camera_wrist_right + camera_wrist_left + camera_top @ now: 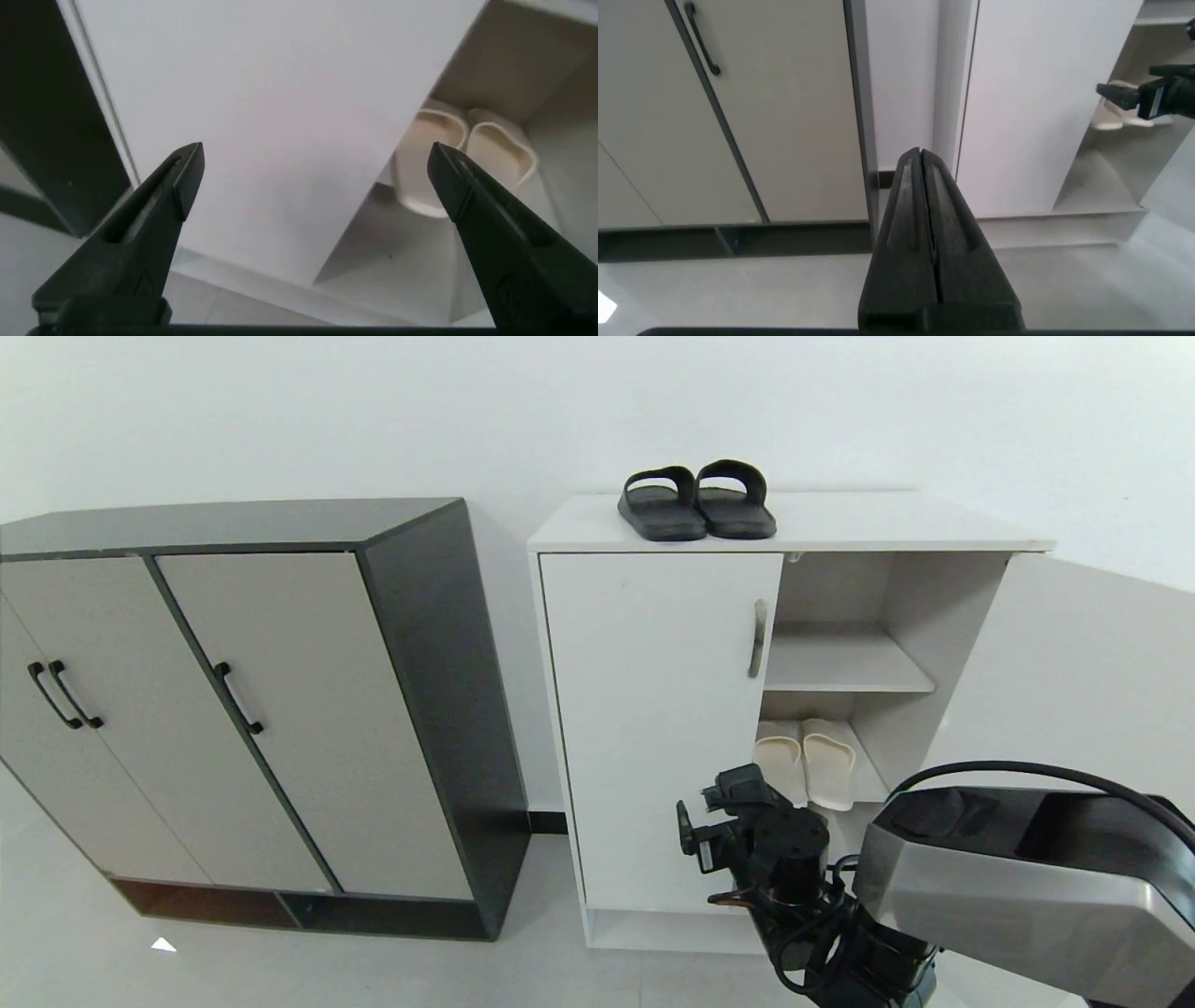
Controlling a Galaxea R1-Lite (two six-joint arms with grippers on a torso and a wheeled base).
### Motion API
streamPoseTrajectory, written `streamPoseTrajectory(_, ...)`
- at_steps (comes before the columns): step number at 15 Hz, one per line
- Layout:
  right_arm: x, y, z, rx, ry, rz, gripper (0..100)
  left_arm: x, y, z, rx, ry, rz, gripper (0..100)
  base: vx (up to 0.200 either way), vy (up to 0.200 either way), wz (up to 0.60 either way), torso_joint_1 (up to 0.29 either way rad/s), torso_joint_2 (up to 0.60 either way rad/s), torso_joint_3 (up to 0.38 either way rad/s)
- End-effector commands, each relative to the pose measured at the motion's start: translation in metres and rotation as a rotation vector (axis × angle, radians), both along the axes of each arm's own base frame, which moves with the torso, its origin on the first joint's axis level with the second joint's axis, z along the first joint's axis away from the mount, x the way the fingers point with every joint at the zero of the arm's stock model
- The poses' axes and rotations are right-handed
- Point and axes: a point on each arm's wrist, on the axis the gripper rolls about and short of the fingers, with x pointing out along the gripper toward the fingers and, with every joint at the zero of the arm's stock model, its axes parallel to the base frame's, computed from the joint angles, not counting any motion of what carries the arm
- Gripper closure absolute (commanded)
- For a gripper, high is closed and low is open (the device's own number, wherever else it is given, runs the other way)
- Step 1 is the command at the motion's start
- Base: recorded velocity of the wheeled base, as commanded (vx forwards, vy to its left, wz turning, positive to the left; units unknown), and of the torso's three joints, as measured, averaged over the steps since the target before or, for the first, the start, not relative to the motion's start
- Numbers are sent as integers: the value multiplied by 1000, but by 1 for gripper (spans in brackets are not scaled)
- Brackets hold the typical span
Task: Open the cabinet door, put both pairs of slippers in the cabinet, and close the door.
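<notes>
The right gripper (316, 159), jaws spread wide and empty, hangs low before the closed door (653, 728) of the white cabinet (887, 518); the cream slippers (805, 761) sit side by side on the open compartment's lower shelf (866, 780), beyond the jaws, untouched. The black slippers (696, 504) rest on the cabinet's top, well above. The left gripper (921, 163), jaws pressed together, faces the gap beside a grey cabinet (280, 709).

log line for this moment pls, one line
cream slippers: inside cabinet | black slippers: on cabinet top | right end effector: open, empty | left end effector: shut, empty
</notes>
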Motion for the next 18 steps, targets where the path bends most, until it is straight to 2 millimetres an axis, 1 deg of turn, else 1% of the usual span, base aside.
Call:
streamPoseTrajectory(1, -1, 1, 0, 0, -1, 5, 0, 0, 0, 0, 0, 0, -1, 100, 0, 0, 0, 124, -452, -339)
streamPoseTrajectory(9, -1, 1, 0, -1, 0, 3, 0, 0, 0, 0, 0, 0, 1, 100, 0, 0, 0, 155, -475, -321)
streamPoseTrajectory(18, -1, 1, -5, -12, 9, 4, 0, 0, 0, 0, 0, 0, -1, 100, 0, 0, 0, 211, -519, -312)
